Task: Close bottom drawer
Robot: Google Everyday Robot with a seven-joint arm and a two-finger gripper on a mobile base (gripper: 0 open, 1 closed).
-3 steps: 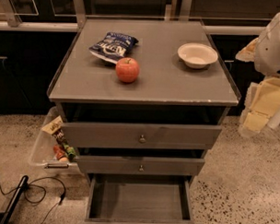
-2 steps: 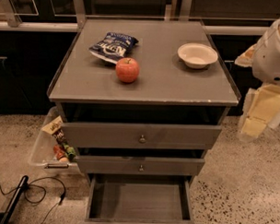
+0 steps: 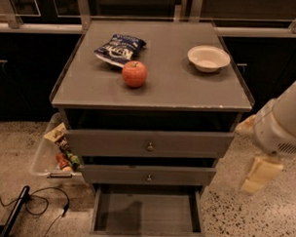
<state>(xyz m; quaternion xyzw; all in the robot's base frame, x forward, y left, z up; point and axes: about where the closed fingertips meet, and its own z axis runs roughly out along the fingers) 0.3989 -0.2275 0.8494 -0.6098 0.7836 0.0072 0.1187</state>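
Bottom drawer [image 3: 147,213] stood pulled out at 6 o'clock, under two shut drawers of the cabinet [image 3: 188,90]. I noted the gripper [image 3: 259,174] hanging at 4 o'clock, apart from the cabinet. It was mostly open; I could not tell whether it was moving to close.

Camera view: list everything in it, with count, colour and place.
cabinet: one, grey, centre
apple: one, red, on the cabinet top, front left
chip bag: one, blue and white, behind the apple
bowl: one, white, on the cabinet top, back right
upper drawers: two, grey, above the bottom one
bottom drawer: one, grey, pulled open, nothing inside
bin: one, clear, on the floor left of the cabinet, holding snacks
cable: one, black, on the floor at lower left
arm: one, white, at the right edge
gripper: one, cream, right of the drawers, touching nothing
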